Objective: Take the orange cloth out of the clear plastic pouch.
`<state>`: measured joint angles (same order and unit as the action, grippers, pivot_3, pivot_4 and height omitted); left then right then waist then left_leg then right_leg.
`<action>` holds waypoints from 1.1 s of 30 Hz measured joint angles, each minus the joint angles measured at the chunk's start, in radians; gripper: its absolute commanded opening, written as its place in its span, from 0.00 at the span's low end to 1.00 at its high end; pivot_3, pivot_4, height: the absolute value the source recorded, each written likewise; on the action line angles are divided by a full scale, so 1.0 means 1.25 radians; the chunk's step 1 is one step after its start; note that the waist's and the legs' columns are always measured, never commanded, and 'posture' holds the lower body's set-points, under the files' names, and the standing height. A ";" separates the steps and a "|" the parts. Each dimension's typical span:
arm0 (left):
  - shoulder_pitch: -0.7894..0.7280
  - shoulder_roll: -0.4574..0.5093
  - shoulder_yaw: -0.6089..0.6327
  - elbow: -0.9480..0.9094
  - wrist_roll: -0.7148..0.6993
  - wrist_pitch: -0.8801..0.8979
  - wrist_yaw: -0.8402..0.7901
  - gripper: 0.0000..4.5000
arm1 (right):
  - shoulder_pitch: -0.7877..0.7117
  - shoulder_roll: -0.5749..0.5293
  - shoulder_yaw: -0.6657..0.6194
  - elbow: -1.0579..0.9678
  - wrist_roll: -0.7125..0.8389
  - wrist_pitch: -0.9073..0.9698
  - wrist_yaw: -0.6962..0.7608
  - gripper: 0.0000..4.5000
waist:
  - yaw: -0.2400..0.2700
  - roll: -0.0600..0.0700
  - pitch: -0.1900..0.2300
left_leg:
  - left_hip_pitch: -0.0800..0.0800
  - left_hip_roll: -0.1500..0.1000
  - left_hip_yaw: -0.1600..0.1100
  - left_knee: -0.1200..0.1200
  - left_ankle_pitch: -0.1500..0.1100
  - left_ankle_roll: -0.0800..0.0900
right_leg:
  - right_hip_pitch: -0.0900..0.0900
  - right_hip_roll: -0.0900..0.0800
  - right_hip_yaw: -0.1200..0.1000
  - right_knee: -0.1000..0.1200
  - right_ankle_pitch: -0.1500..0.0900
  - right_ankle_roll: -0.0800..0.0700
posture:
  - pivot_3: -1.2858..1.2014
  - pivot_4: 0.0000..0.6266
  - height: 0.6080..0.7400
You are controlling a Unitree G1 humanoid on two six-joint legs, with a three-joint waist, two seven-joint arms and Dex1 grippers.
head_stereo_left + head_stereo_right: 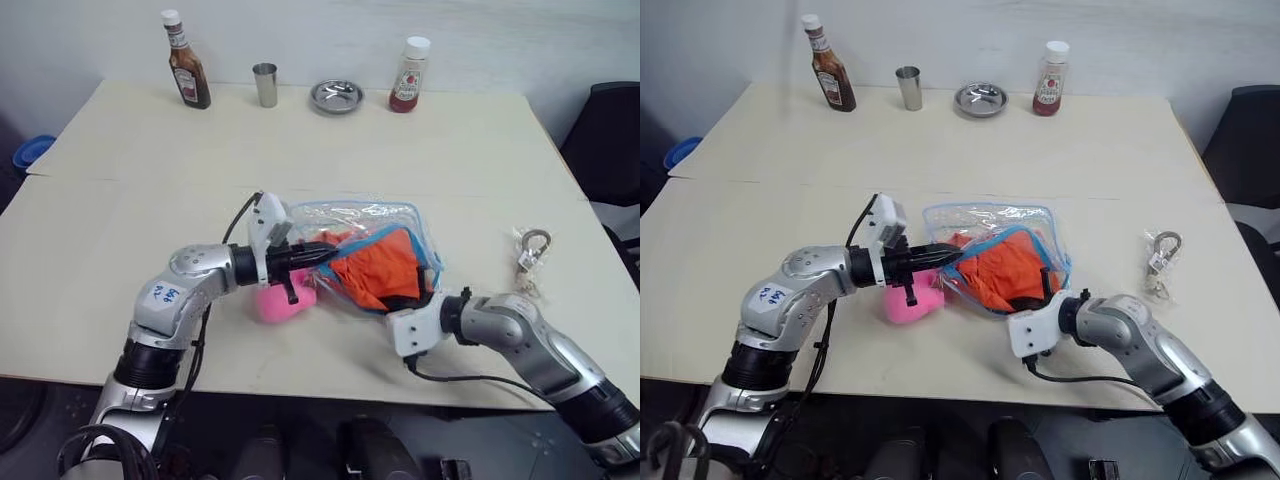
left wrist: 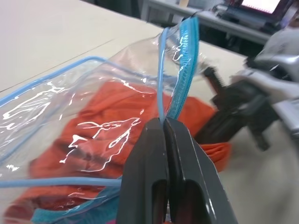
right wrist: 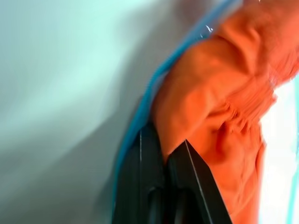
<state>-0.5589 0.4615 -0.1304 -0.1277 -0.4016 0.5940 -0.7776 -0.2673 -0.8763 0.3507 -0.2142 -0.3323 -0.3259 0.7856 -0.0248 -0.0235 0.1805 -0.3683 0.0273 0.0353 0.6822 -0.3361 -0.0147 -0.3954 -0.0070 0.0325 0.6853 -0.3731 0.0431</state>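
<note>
A: L gripper (image 2: 163, 122) pinches pouch (image 1: 310, 222) rim; R gripper (image 3: 175, 151) nips orange cloth (image 1: 380, 270), sticking out at pouch's 5 o'clock.
B: Cloth's soft, light; I'd grip a bunched fold. Film looks slippery.

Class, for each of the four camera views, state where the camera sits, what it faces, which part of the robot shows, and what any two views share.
Left eye view: head, facing down over the table; both arms show, left gripper at the clear plastic pouch.
Right eye view: head, same scene; both arms.
Left wrist view: left wrist, facing the pouch's blue edge; jaws shut on it.
Right wrist view: right wrist, facing the orange cloth; right gripper jaws shut on it.
Shared: both wrist views show cloth and pouch.
</note>
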 measured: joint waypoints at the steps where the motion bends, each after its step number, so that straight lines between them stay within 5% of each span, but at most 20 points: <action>1: 0.001 0.017 -0.020 0.021 0.035 -0.040 -0.002 0.00 | 0.026 -0.035 -0.007 -0.013 0.020 -0.044 0.013 0.00 | 0.000 0.000 0.000 | 0.000 0.000 0.000 0.000 0.000 0.000 | 0.000 0.000 0.000 0.000 0.000 0.000 | 0.52 0.24 1.00; 7: -0.006 0.084 -0.041 0.185 0.172 -0.212 -0.001 0.00 | 0.165 -0.247 -0.093 -0.011 0.102 -0.268 0.075 0.00 | -0.005 0.000 0.000 | 0.001 0.000 0.001 0.000 0.000 0.000 | 0.001 0.000 0.001 0.001 0.000 0.000 | 0.52 0.24 1.00; 13: -0.008 0.162 -0.002 0.226 0.172 -0.269 -0.067 0.00 | 0.252 -0.323 -0.207 0.111 0.133 -0.344 0.067 0.00 | -0.010 0.000 0.000 | 0.003 0.001 0.002 0.000 0.000 0.000 | 0.001 0.001 0.002 0.001 0.000 0.000 | 0.52 0.24 1.00; 22: 0.206 0.359 0.064 0.037 0.101 -0.297 -0.287 0.00 | 0.177 -0.216 -0.304 0.329 0.229 -0.165 0.022 0.00 | -0.018 0.001 0.001 | 0.004 0.001 0.002 -0.002 0.000 0.000 | 0.002 0.001 0.002 0.001 0.000 0.000 | 0.52 0.24 1.00; 31: 0.240 0.343 0.054 -0.025 0.117 -0.306 -0.296 0.00 | 0.106 -0.077 -0.316 0.321 0.273 0.037 -0.007 0.00 | -0.015 0.002 0.001 | 0.003 0.001 0.001 -0.002 -0.001 0.003 | 0.002 0.000 0.002 0.001 0.000 0.000 | 0.52 0.24 1.00; 33: 0.223 0.320 0.046 -0.009 0.138 -0.308 -0.276 0.05 | 0.119 -0.063 -0.319 0.284 0.311 0.083 0.014 0.10 | -0.011 0.002 0.001 | 0.003 0.001 0.002 -0.002 -0.002 0.003 | 0.002 0.000 0.002 0.001 0.000 0.000 | 0.52 0.24 1.00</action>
<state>-0.2798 0.8613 -0.0730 -0.1391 -0.2296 0.2089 -1.1220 -0.1190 -0.9549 -0.0486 0.1407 0.0559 -0.2222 0.8033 -0.0385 -0.0209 0.1822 -0.3645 0.0287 0.0372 0.6802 -0.3381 -0.0109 -0.3935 -0.0066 0.0345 0.6868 -0.3734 0.0426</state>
